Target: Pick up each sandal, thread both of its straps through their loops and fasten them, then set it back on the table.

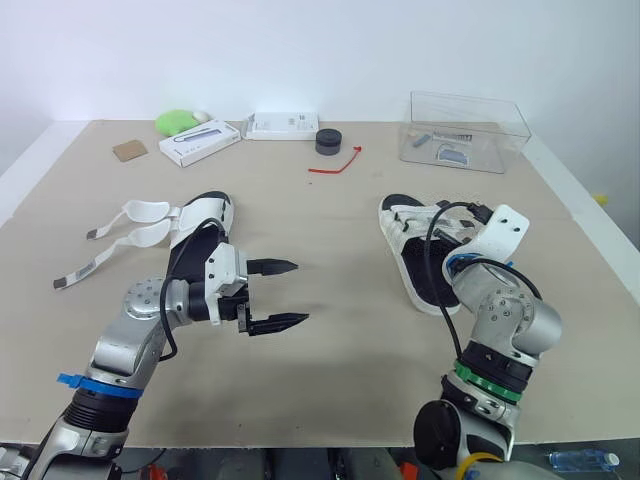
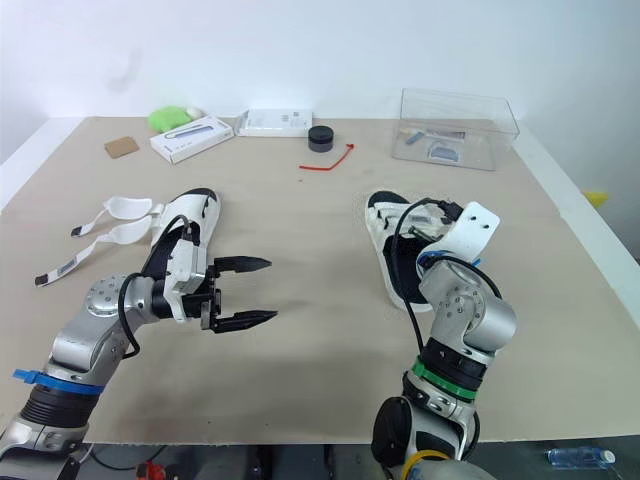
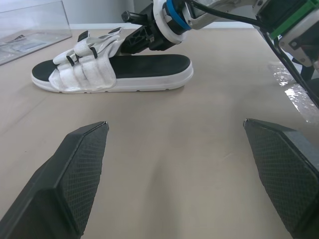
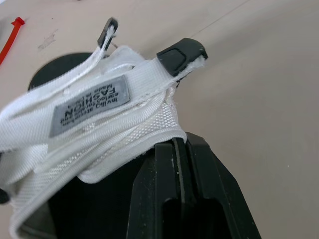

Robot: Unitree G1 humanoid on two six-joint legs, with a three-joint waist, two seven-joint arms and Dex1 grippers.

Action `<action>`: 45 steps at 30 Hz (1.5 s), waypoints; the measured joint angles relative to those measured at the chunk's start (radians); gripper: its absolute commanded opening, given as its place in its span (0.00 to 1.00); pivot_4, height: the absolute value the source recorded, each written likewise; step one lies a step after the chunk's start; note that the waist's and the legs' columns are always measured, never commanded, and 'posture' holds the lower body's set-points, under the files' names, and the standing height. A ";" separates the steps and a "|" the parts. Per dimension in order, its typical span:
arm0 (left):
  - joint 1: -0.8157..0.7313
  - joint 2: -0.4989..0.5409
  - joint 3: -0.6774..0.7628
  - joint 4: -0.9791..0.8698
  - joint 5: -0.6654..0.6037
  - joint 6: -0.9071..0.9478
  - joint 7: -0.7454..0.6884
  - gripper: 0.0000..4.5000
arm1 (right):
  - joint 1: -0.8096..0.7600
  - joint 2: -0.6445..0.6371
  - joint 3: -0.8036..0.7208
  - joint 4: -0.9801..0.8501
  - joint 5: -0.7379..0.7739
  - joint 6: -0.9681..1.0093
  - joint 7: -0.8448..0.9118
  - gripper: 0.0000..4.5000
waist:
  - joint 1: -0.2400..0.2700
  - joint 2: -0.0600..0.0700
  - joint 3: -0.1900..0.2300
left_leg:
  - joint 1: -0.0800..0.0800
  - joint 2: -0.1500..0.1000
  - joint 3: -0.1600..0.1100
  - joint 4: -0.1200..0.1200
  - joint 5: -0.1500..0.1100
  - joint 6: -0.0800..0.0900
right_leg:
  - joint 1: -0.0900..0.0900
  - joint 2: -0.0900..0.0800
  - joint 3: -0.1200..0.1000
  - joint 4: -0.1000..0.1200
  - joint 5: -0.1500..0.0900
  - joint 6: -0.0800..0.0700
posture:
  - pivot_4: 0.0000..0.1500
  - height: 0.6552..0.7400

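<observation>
Beige tabletop (image 1: 340, 385), white wall (image 1: 320, 50) behind. Left sandal (image 1: 216, 211) at table's left, straps (image 1: 140, 212) loose, splayed. Right sandal (image 1: 405, 228) at right gripper (image 4: 180, 147), fingers (image 4: 162, 169) pressed together against its webbing. Left gripper (image 1: 299, 292) spread, empty. Probably light, straps floppy, sole stiffer: pinch strap ends.

Beige matte table (image 1: 340, 390), white rim along left and right sides. Plain white wall (image 1: 330, 50) directly behind far edge. Bright even lighting, soft shadows on tabletop.

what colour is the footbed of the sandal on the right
Black footbed, under white straps; clearest in the left wrist view.
</observation>
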State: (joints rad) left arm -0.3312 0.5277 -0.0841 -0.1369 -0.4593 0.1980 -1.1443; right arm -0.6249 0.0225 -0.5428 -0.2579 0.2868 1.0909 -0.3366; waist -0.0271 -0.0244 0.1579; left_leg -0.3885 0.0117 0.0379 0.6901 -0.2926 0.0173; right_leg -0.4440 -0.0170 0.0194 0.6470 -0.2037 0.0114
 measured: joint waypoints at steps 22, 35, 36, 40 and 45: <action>-0.011 -0.010 -0.023 0.039 0.029 -0.025 0.014 1.00 | 0.433 -0.594 0.445 -0.257 0.071 -0.318 0.808 0.99 | 0.004 0.000 0.000 | 0.002 0.000 0.000 0.000 -0.001 0.002 | 0.002 0.002 -0.001 -0.002 -0.004 0.005 | 1.00 1.00; -0.059 -0.079 0.027 0.100 0.143 0.117 0.402 1.00 | 0.062 -0.580 0.567 0.098 0.290 -0.592 1.424 0.99 | 0.006 -0.004 0.002 | 0.003 0.002 -0.001 0.003 0.002 0.007 | 0.003 0.004 0.000 -0.001 0.002 -0.001 | 1.00 1.00; -0.050 -0.081 0.031 0.089 0.161 0.127 0.440 1.00 | 0.053 -0.569 0.583 0.126 0.282 -0.608 1.437 0.99 | 0.006 -0.004 0.002 | 0.003 0.002 -0.001 0.003 0.002 0.007 | 0.003 0.003 0.000 -0.001 0.002 -0.001 | 1.00 1.00; -0.010 -0.112 0.035 0.005 0.280 0.225 0.646 1.00 | 0.019 -0.552 0.656 0.242 0.172 -0.745 1.474 0.99 | 0.007 -0.004 0.002 | 0.002 0.000 -0.001 0.002 0.002 0.007 | 0.003 -0.004 -0.001 -0.001 0.003 0.000 | 1.00 1.00; -0.006 -0.231 0.068 -0.102 0.302 0.393 0.842 1.00 | 0.014 -0.523 0.665 0.304 0.119 -0.812 1.469 0.99 | 0.010 -0.004 0.002 | 0.000 -0.002 -0.001 0.003 0.001 0.006 | 0.002 -0.008 -0.003 -0.001 0.004 0.001 | 1.00 1.00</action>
State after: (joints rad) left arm -0.3371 0.2971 -0.0157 -0.2392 -0.1573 0.5909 -0.3027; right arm -0.6109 -0.5007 0.1223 0.0463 0.4054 0.2793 1.1323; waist -0.0166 -0.0283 0.1599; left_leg -0.3884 0.0101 0.0364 0.6928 -0.2912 0.0236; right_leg -0.4416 -0.0250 0.0167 0.6460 -0.2000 0.0121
